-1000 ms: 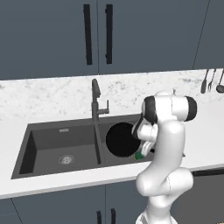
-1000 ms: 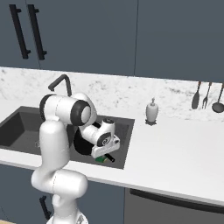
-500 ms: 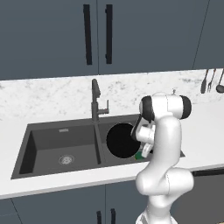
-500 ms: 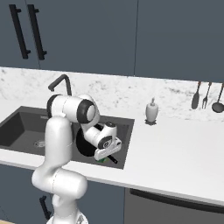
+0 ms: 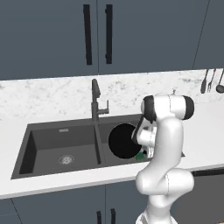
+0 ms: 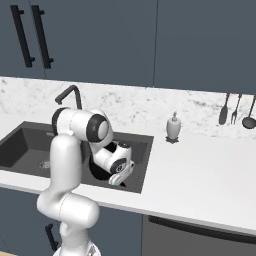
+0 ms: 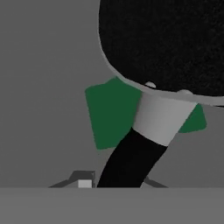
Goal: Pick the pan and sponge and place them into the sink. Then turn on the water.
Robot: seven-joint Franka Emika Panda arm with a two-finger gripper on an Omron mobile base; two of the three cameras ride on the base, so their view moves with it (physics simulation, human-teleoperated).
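Hovering low in the sink's (image 5: pixel 61 131) right basin with gripper (image 6: pixel 119 178) open; sponge (image 7: pixel 109 111) lying under pan (image 7: pixel 166 43) handle.

Kitchen: dbl sink (image 5: pixel 61 131) w/ faucet (image 5: pixel 96 103), marble counter (image 6: pixel 200 170), cabinets (image 5: pixel 96 35), hanging utensils (image 6: pixel 235 110).

Black pan (image 5: pixel 124 140) and sponge (image 7: pixel 109 114) in right sink (image 5: pixel 61 146) basin

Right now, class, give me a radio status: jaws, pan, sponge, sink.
Gripper low in the right basin, jaws open. Pan in the sink, its handle over the sponge. Faucet shows no water.
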